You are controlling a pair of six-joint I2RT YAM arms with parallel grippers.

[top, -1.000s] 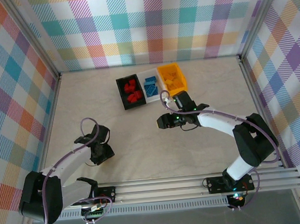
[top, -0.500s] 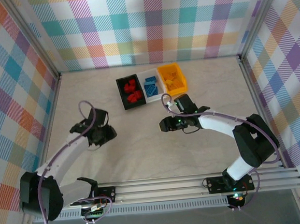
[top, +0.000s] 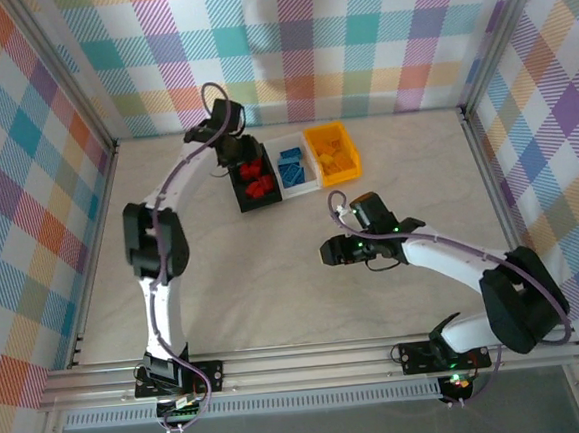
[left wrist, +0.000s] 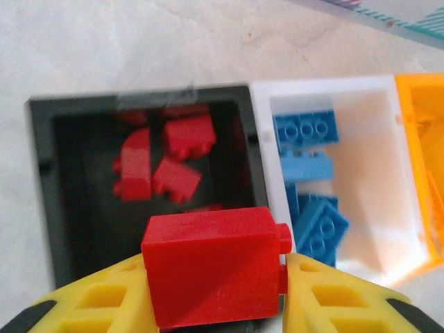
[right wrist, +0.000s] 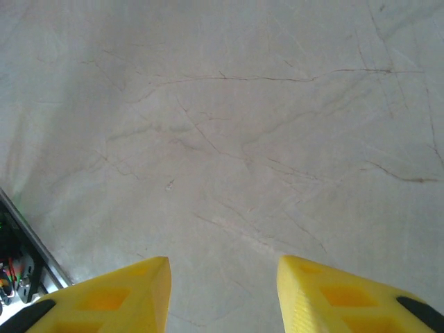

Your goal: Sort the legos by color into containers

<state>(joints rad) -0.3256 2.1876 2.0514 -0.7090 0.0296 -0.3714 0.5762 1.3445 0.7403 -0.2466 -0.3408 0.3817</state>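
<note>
Left pincer point(left wrist: 214, 267) pinching red lego point(left wrist: 208, 295) by its studded top and underside, black bin point(left wrist: 40, 180) just below it with other red legos point(left wrist: 182, 139); brick looks rigid, light, slick; right pincer point(right wrist: 223, 270) spread, empty, table point(right wrist: 243, 139) beneath.

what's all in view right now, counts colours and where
black bin: one, black, far middle of table, left end of the row
white bin: one, white, right beside the black bin
yellow-orange bin: one, right end of the row
red legos: several, count unclear, in the black bin
held red lego: one, red, above the black bin
blue legos: several, blue, in the white bin
yellow-orange legos: several, count unclear, in the yellow-orange bin
table: one, pale marbled
plaid walls: multicoloured, around the table
left pincer: one, yellow, shut on the held red lego
right pincer: one, yellow, open, over bare table
</note>
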